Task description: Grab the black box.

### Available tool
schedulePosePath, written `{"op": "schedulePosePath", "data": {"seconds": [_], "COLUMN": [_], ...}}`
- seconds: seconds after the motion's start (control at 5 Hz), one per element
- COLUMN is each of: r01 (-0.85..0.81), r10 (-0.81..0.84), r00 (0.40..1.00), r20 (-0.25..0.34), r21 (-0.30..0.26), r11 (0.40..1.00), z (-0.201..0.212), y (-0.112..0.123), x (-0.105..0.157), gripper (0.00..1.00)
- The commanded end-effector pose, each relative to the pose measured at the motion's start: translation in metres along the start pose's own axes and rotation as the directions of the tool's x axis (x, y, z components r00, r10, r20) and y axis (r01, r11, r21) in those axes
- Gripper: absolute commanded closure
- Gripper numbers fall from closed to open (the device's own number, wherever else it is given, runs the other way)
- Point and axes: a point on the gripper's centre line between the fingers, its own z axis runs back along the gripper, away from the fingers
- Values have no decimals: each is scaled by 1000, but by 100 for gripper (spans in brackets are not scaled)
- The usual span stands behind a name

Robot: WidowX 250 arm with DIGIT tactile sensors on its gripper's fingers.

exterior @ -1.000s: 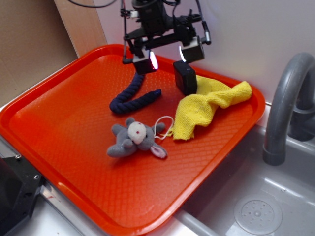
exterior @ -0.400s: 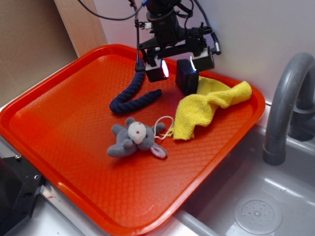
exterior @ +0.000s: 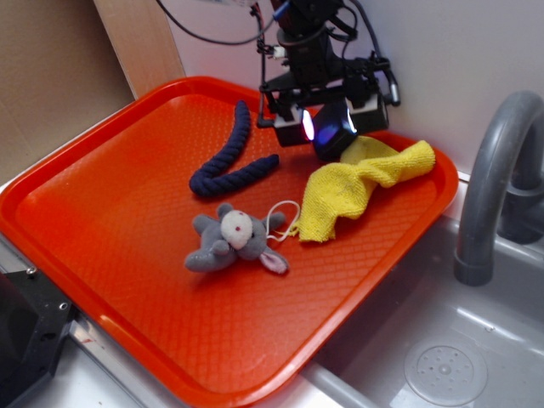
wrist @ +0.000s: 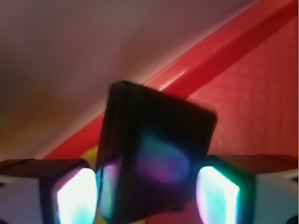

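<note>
While tilted, glossy rounded black box (wrist: 156,158) sits btwn claw (exterior: 330,124) pads.

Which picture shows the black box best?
The wrist view. The black box fills the middle there, tilted, sitting between the gripper's glowing fingers. In the exterior view the box is small and partly hidden by the gripper, above the yellow cloth.

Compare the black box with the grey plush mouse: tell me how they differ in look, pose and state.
The black box is glossy, hard-edged and squarish; the grey plush mouse is soft, fuzzy and grey with a pale face. The box sits tilted between the gripper's lit fingers, near the yellow cloth; the mouse lies free on the red tray, untouched. The box looks smaller than the mouse.
</note>
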Motion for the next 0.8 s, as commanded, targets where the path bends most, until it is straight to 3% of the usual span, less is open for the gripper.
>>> {"op": "schedulePosePath", "data": {"seconds": [0.0,0.4,0.6], "r01": [120,291,338], "r10": [-121,-291,-336], "r00": [992,956,939], "r20": [27,45,77], "r21": [18,11,-12], "r11": [993,957,941], "z": [29,65,81], "y": [24,79,79], "x": [-7,-40,-37], "gripper": [100,100,0]}}
